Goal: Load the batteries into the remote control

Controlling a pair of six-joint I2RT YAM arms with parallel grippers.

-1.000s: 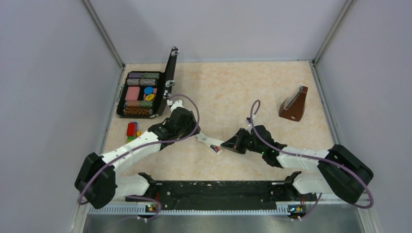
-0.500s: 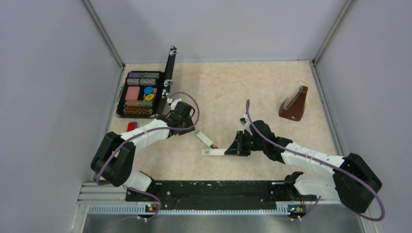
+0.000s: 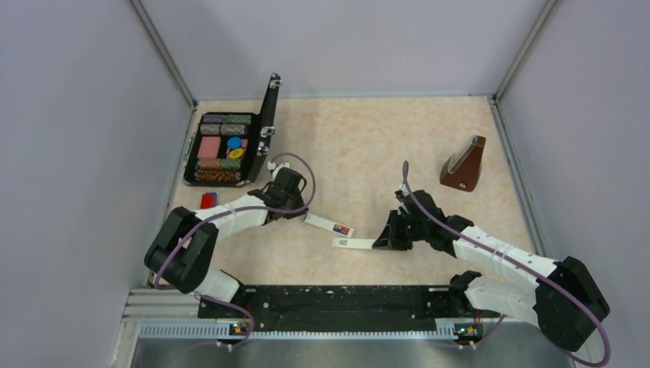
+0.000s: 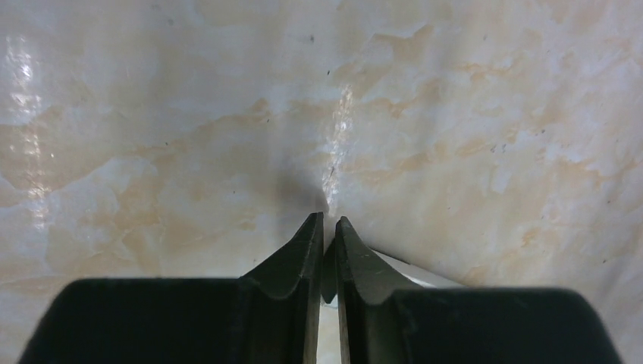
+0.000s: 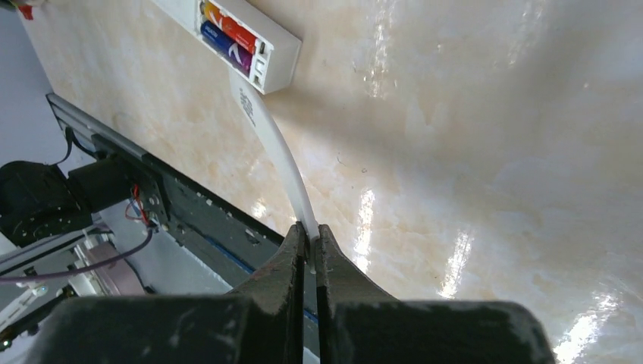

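My left claw [image 3: 299, 208] is shut empty at one end of the remote [image 3: 326, 224], which lies flat on the table [image 3: 360, 153] between my arms, its bay open upward with both batteries [image 5: 230, 39] seated side by side, red beside purple. My right claw [image 5: 311, 236] pinches a thin white cover [image 5: 277, 148], whose far end hangs just beside the remote's bay end

Glossy marbled table [image 5: 493, 152], white plastic remote control [image 5: 282, 61], wooden metronome [image 3: 462, 167]
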